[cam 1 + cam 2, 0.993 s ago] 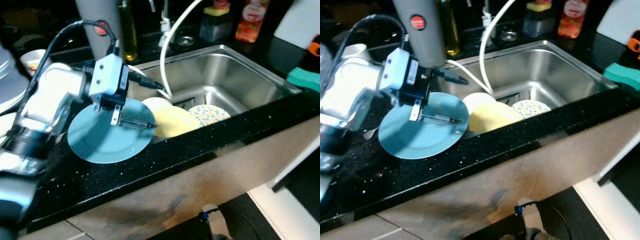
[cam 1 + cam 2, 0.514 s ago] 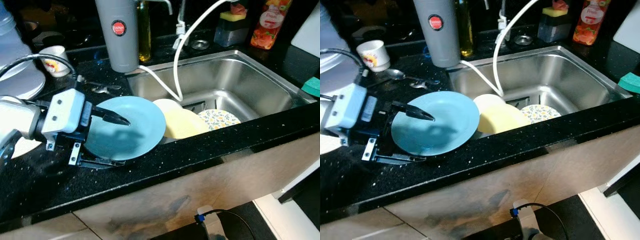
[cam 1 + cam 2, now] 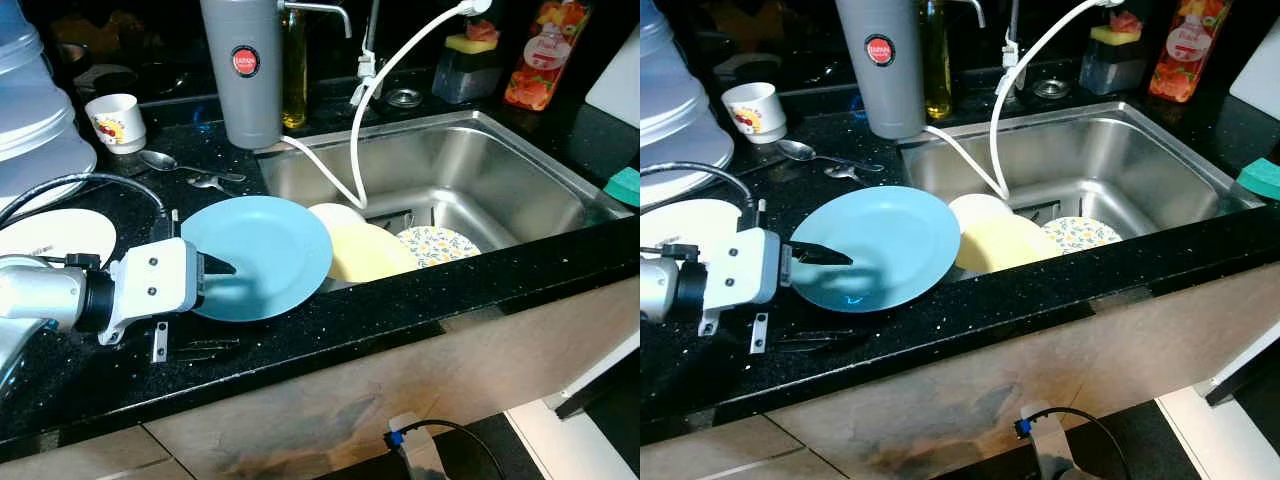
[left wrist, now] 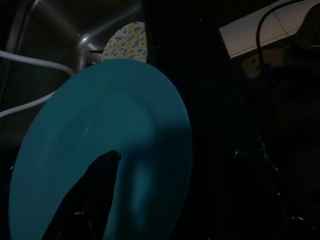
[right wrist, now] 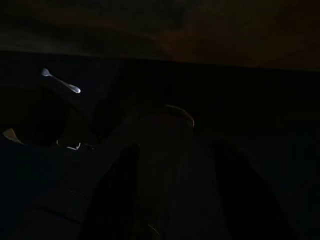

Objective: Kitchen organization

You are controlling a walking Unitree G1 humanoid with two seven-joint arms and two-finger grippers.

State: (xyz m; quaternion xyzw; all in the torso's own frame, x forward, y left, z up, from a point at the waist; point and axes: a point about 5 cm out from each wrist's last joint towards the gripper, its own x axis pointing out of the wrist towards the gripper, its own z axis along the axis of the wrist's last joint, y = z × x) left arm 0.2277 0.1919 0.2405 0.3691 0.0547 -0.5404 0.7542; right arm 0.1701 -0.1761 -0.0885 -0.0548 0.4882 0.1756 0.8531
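Observation:
A light blue plate [image 3: 258,257] lies on the black counter [image 3: 330,320], its right rim reaching over the sink [image 3: 500,165]. My left gripper [image 3: 232,306] is at the plate's left edge and stands open. One of its fingers [image 4: 95,195] reaches over the plate's face; the other finger [image 3: 200,348] lies on the counter in front of the plate. In the sink a white plate [image 3: 335,214], a yellow plate [image 3: 370,252] and a flower-patterned plate [image 3: 440,241] overlap. My right gripper [image 5: 175,200] hangs in the dark, fingers apart.
A white plate [image 3: 55,235] lies on the counter at far left, beside a big water jug [image 3: 30,120]. Behind stand a cup [image 3: 117,122], two spoons [image 3: 170,160], a grey canister [image 3: 240,70] and bottles. A white hose [image 3: 360,130] dips into the sink. A teal sponge [image 3: 625,185] sits at right.
The camera view has shifted. My left gripper, which was open over the blue plate a second ago, has drawn back to the left; the plate now rests flat on the counter.

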